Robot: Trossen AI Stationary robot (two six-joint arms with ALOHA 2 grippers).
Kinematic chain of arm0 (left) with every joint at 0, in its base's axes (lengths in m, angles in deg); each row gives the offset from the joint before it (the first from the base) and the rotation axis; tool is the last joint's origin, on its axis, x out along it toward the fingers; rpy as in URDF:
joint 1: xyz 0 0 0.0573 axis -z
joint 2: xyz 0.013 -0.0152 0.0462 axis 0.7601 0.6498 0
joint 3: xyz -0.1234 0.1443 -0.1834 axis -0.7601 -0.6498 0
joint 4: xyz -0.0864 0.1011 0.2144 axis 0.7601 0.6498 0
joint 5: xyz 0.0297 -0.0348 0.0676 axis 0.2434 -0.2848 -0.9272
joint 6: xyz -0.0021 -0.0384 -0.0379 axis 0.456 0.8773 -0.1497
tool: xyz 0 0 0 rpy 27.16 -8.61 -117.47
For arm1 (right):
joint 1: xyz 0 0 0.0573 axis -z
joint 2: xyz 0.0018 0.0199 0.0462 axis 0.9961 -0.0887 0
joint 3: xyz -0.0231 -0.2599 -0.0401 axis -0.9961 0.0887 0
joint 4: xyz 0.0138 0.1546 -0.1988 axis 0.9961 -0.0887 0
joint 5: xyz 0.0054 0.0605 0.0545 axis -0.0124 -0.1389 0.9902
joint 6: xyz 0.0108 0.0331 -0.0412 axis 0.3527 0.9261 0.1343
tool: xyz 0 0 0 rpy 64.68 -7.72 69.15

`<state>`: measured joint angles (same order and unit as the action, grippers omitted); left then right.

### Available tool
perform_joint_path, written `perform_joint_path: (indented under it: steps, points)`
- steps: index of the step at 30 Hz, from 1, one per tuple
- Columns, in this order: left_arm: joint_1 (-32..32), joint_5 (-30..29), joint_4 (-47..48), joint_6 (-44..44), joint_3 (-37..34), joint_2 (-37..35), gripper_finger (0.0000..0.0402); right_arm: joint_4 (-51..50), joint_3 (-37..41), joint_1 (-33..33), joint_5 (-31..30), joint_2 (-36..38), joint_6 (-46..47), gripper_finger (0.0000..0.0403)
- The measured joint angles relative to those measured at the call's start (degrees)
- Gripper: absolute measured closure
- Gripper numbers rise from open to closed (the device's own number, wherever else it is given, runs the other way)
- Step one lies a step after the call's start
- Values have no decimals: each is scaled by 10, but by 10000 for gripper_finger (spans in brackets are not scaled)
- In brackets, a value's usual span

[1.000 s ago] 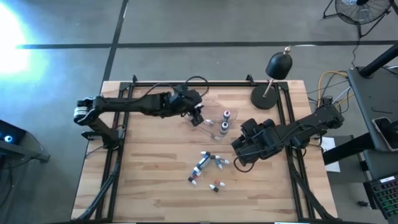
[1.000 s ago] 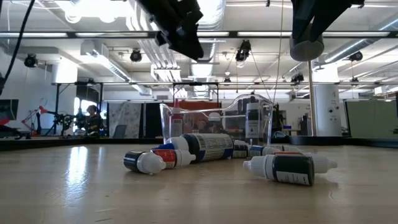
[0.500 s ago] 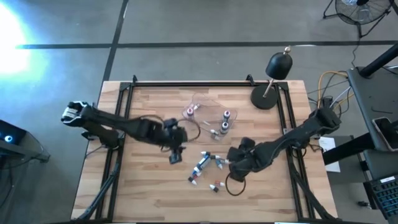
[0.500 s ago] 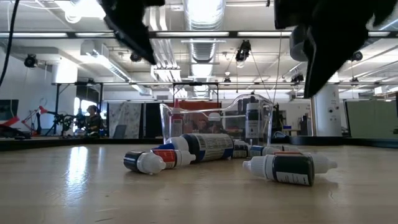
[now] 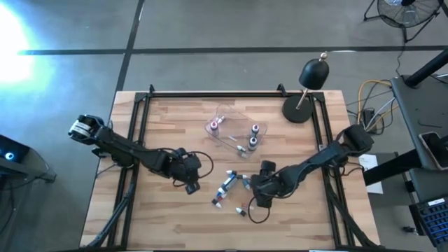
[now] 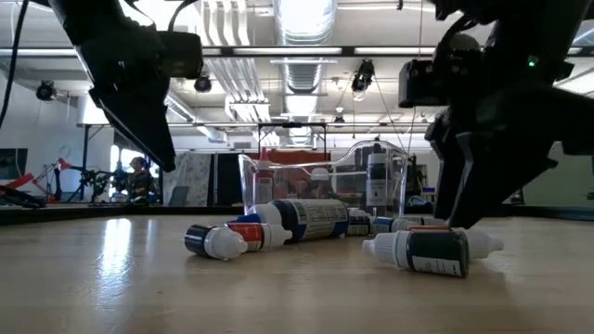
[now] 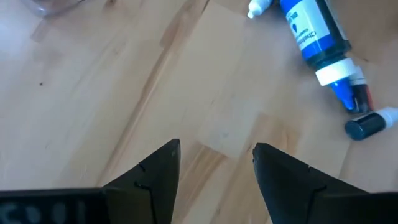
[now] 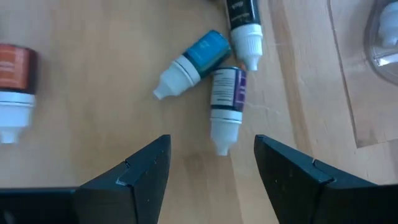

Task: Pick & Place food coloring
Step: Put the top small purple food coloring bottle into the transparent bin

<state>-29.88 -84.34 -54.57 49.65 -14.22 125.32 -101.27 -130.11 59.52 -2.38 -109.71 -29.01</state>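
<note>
Both grippers hang low over the wooden table point(image 5: 161, 210) with their fingers apart and nothing between them. Right gripper point(image 8: 211, 163) sits just beside the loose cluster of food coloring bottles: a purple-labelled bottle point(image 8: 225, 106) lies straight ahead of its open jaws, a blue bottle point(image 8: 191, 62) next to it, a dark bottle point(image 8: 241, 18) touching that pair's far end, and an orange-labelled bottle point(image 8: 13, 81) off to one side. In the high view this gripper point(image 5: 260, 187) is at the cluster's right edge. Left gripper point(image 7: 216, 163) is over bare wood, with a large blue bottle point(image 7: 314, 37) and a small dark one point(image 7: 367, 124) farther ahead; from above it point(image 5: 190, 175) lies left of the cluster point(image 5: 231, 185), near but apart. Beyond the loose bottles, the clear tray point(image 5: 234, 129) holds several bottles standing upright.
</note>
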Motion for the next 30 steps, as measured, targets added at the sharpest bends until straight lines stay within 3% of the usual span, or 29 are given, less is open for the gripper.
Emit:
perform_joint_path:
  steps: [4,12,18,24,27,30]
  points:
    - [-1,-11,-28,-12,-13,0,225,8,1,12,4,-14,4,179]
    - [-9,-41,-33,-75,-14,0,225,52,-2,63,66,-31,47,199]
    - [-29,-41,-33,-121,-14,0,225,54,0,90,75,-31,60,258]
    - [-62,-39,-33,-165,-14,0,225,18,-20,112,125,-29,70,339]
    - [-79,-27,-33,-181,-14,0,225,-23,-48,121,112,-16,65,353]
    - [-91,-24,-32,-187,-14,0,225,-38,-94,139,52,25,46,353]
